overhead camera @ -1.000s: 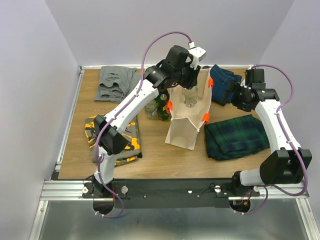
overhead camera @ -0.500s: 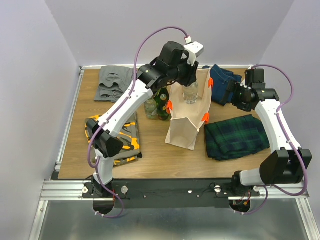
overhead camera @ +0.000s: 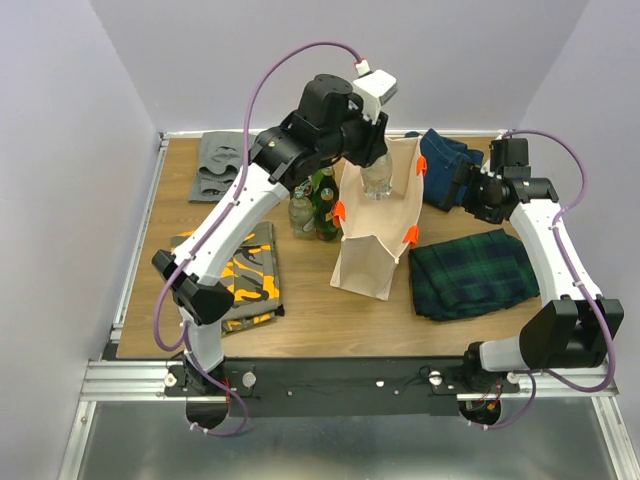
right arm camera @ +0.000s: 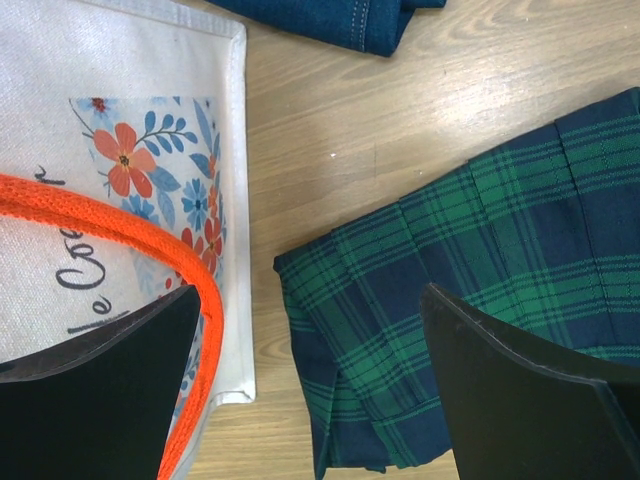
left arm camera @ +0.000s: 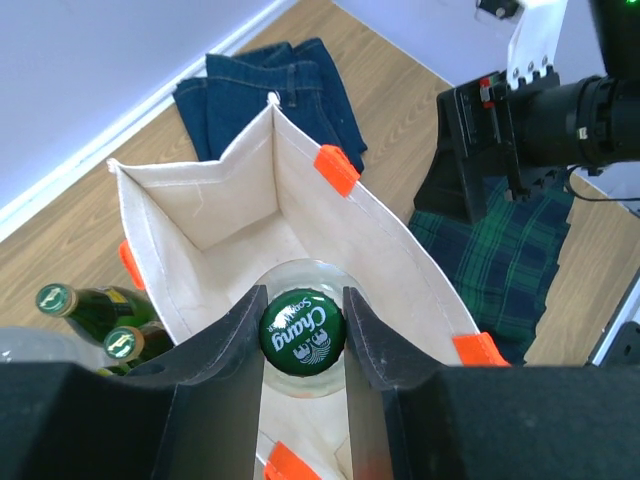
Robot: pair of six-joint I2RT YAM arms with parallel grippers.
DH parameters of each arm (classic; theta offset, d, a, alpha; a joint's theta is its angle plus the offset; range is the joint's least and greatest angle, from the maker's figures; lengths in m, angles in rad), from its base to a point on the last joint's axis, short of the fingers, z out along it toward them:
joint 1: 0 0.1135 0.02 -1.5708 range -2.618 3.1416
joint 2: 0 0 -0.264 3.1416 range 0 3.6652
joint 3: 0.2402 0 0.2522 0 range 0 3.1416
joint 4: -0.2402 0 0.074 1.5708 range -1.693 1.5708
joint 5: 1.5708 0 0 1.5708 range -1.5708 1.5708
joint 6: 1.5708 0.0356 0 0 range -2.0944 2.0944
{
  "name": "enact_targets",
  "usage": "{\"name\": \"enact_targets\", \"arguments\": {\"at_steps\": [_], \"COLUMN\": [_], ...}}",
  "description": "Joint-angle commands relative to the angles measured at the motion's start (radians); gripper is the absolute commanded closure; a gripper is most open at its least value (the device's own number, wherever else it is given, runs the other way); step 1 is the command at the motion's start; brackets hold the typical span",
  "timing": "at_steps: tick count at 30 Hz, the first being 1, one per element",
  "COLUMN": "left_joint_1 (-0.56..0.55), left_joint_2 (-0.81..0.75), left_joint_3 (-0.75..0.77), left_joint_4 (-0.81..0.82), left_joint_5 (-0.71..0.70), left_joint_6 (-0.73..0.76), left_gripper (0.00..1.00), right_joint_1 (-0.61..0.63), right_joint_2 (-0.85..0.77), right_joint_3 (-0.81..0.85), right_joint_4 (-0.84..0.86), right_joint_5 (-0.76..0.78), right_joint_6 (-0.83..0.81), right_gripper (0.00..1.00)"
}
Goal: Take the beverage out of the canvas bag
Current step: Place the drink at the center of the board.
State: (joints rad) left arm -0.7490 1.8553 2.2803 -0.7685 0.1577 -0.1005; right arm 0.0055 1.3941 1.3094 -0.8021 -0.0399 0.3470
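Note:
The canvas bag (overhead camera: 368,250) stands upright mid-table, cream with orange handles, its mouth open. In the left wrist view I look down into the bag (left arm camera: 215,205). The beverage (overhead camera: 377,181) is a clear bottle with a green cap (left arm camera: 302,331). My left gripper (left arm camera: 302,333) is shut on its neck just under the cap and holds it upright in the bag's mouth. My left gripper (overhead camera: 368,152) is just above the bag. My right gripper (overhead camera: 452,186) hangs open just right of the bag. Its fingers (right arm camera: 100,390) straddle the gap between the bag's printed side (right arm camera: 150,120) and the plaid cloth.
Two green bottles (overhead camera: 320,205) stand against the bag's left side. Folded jeans (overhead camera: 447,155) lie at the back right, a green plaid cloth (overhead camera: 470,270) right of the bag. A grey garment (overhead camera: 222,165) lies back left, an orange patterned cloth (overhead camera: 240,275) front left.
My left arm has risen and drawn back to the left, lifting the bottle higher in the bag's mouth. The right arm has not moved.

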Motion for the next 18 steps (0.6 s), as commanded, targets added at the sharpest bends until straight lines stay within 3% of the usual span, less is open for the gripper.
{"name": "enact_targets", "arguments": {"at_steps": [1, 18], "left_joint_1": [-0.009, -0.009], "left_joint_2": [-0.123, -0.222], "left_joint_3": [0.022, -0.035], "left_joint_4": [0.123, 0.106], "left_joint_5": [-0.044, -0.072], "left_joint_6": [0.013, 0.03], "left_gripper": [1.0, 1.0], "right_joint_1": [-0.002, -0.002], "right_joint_2": [-0.024, -0.015], "right_joint_3": [-0.013, 0.01], "right_joint_4": [0.001, -0.002], "right_joint_5": [-0.002, -0.021], "right_joint_6": [0.007, 0.015], "right_gripper": [0.0, 0.0]}}
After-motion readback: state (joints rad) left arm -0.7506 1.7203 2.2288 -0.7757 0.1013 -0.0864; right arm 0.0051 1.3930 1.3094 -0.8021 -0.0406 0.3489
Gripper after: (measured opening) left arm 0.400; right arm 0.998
